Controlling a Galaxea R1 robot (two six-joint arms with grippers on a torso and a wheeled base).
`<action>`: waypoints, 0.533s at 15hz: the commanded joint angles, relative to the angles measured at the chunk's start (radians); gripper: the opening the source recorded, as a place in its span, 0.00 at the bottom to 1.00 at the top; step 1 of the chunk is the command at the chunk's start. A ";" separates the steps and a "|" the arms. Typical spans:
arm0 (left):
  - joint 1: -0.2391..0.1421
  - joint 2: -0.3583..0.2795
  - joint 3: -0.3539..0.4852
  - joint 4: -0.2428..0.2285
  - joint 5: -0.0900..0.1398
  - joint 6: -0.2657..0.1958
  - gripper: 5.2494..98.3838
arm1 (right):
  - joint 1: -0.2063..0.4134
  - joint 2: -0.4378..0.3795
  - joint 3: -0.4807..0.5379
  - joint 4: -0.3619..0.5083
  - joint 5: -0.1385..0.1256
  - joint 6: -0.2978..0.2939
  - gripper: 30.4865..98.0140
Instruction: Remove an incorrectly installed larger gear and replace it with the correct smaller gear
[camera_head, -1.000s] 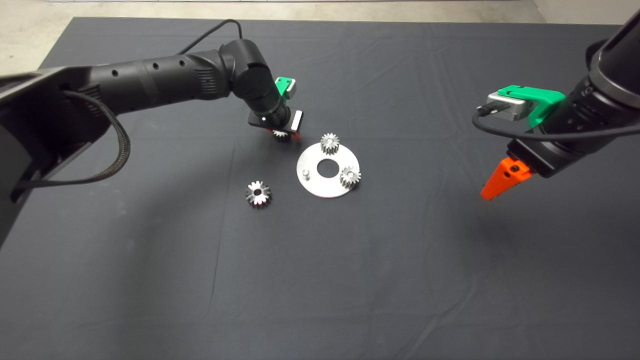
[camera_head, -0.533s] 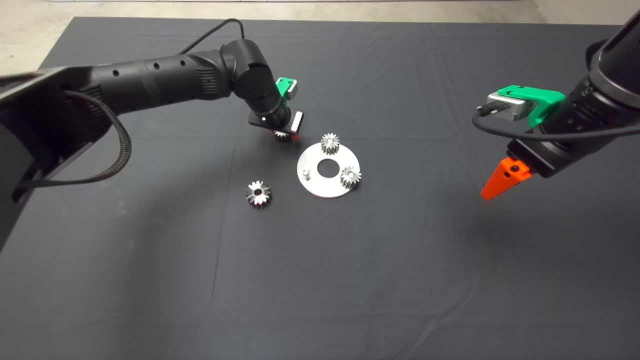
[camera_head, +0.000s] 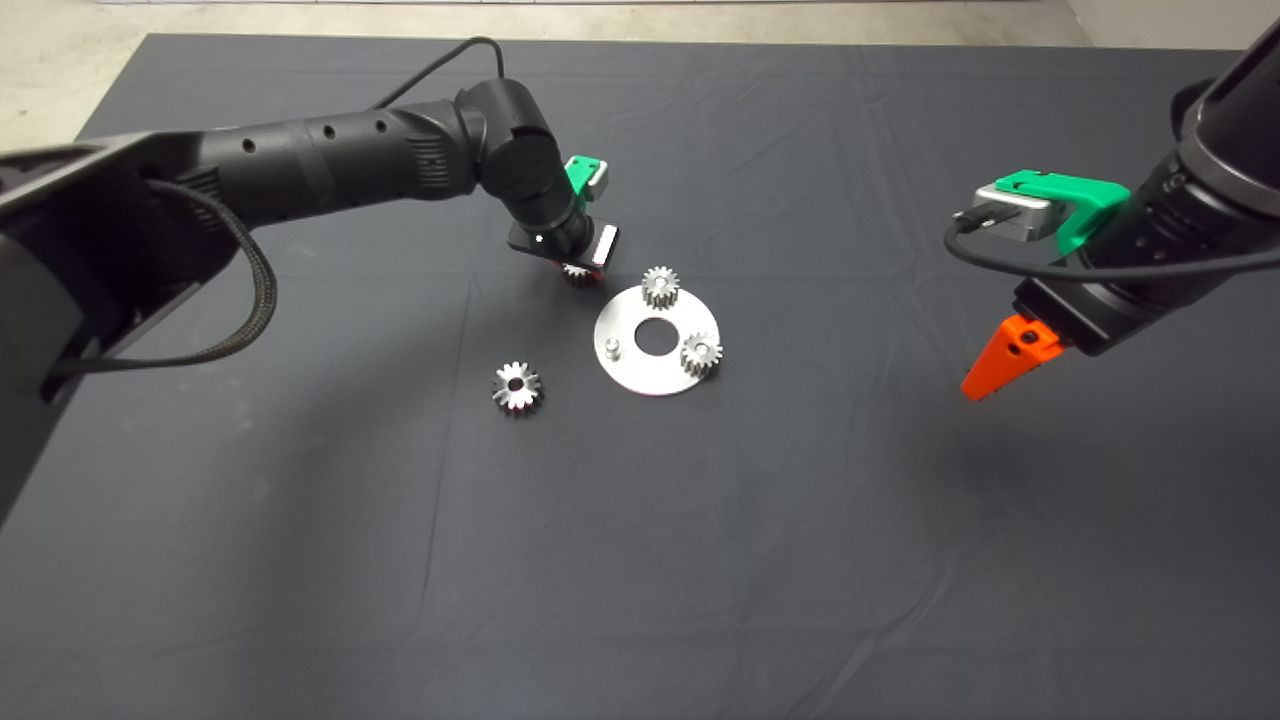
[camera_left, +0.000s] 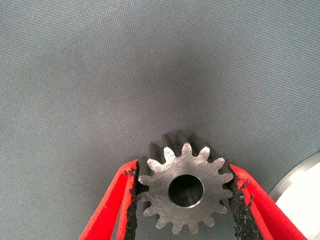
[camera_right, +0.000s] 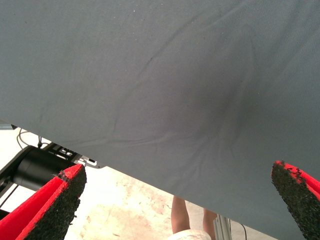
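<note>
My left gripper (camera_head: 579, 268) is shut on the smaller gear (camera_head: 577, 274), holding it just above the mat, beside the far left rim of the round silver plate (camera_head: 640, 372). In the left wrist view the smaller gear (camera_left: 185, 189) sits flat between both black pads, its dark centre hole facing the camera, and the plate's edge (camera_left: 301, 184) shows close by. Two more small gears (camera_head: 660, 287) (camera_head: 701, 353) stand on the plate, and a bare peg (camera_head: 612, 348) stands at its left. The larger gear (camera_head: 516, 387) lies on the mat left of the plate. My right gripper (camera_head: 990, 375) hovers open at the right.
The dark mat (camera_head: 640, 560) has creases and open room in front of the plate. The right wrist view shows the mat's edge, the floor beyond it and a person's legs (camera_right: 192, 220). Bare floor lies past the mat's far edge.
My left gripper has shifted a little to the right, toward the plate, with the smaller gear still in it. The right arm has stayed still.
</note>
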 joint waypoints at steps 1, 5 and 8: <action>-0.016 0.004 -0.007 0.012 0.013 0.008 0.37 | 0.027 0.000 0.002 0.040 -0.114 -0.003 1.00; -0.016 -0.001 -0.015 0.014 0.016 0.024 0.35 | 0.027 0.000 0.002 0.040 -0.114 -0.003 1.00; -0.020 -0.005 -0.028 0.013 0.034 0.026 0.33 | 0.029 0.003 0.002 0.040 -0.114 -0.003 1.00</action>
